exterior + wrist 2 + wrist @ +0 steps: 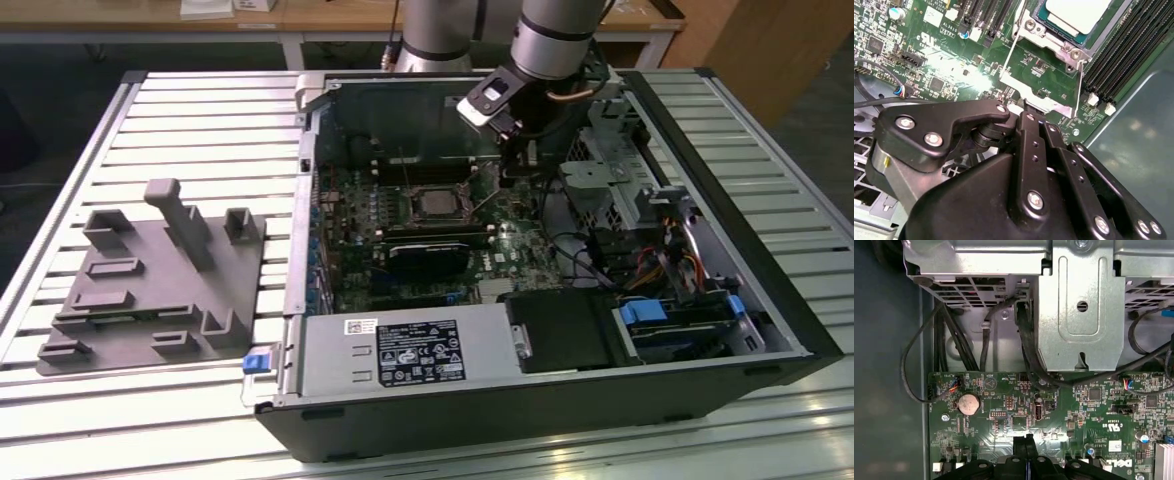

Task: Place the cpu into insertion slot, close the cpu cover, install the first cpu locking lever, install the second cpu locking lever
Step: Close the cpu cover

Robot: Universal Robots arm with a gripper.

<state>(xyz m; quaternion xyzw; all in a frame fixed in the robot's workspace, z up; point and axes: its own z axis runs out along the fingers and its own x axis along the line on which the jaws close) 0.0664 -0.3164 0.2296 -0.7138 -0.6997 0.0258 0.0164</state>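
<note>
Silver-grey metal is the face of the cpu (1079, 12), and it already sits in the insertion slot (1054, 42) on the green board (939, 65). In the second wrist view I see it a little beyond the jaws, apart from them. The jaws are pressed together and I see nothing between them. The cpu cover (1056, 105), a thin silvery frame, is not down over the chip: it reaches from the slot's edge toward the jaws, green board shows through its window, and its free edge is right at the tips of the jaws; if they touch, I cannot tell. Long black memory slots (1124, 55) run just beside the slot. In the exterior view the arm (554, 40) comes down into the open computer case (467, 425), which lies on the slatted metal surface (200, 110), with a grey fixture (147, 270) on the exterior view's left. In the first wrist view a metal drive cage (1079, 305) and black cables (956, 340) crowd the board's edge near the jaws.
</note>
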